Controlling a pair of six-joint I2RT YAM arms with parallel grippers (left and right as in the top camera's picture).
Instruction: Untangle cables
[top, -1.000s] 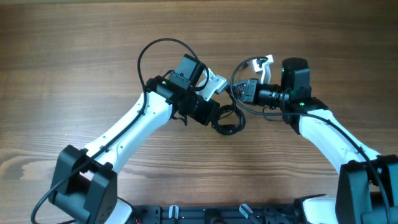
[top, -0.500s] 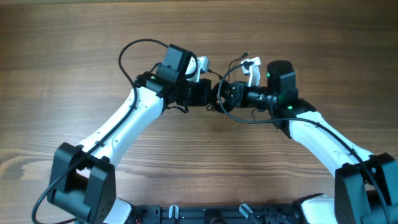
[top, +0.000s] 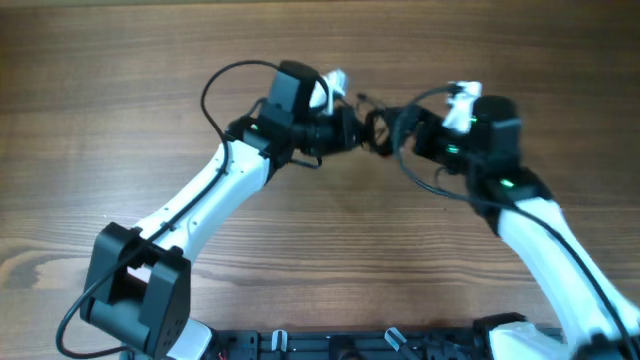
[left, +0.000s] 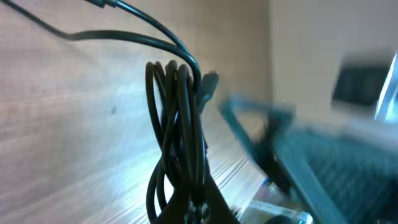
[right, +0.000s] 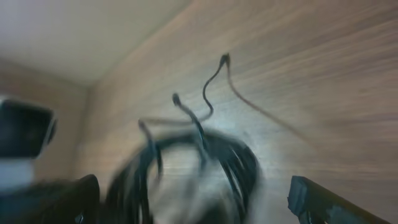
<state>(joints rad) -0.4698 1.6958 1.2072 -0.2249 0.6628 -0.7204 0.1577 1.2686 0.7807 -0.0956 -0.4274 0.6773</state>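
Observation:
The cables (top: 376, 124) are a small coil of thin black wire hanging above the wood between the two arms. My left gripper (top: 350, 128) is shut on the bottom of the coil; in the left wrist view the bunched loops (left: 177, 118) rise upright out of its tips (left: 198, 214). Just right of the coil, my right gripper (top: 406, 135) stands open. Its dark fingertips (right: 314, 202) sit wide apart in the right wrist view. The blurred coil (right: 199, 165) lies between and ahead of them, and thin loose ends (right: 214, 78) curl above it.
Bare wooden tabletop (top: 150, 80) lies all around. A thicker black arm cable (top: 225, 80) loops up behind my left wrist. The right arm (left: 323, 155) shows as a blur at the right of the left wrist view.
My right gripper has opened and pulled back to the right, away from the coil. The left gripper has stayed shut on the cables and shifted slightly right and toward the far side.

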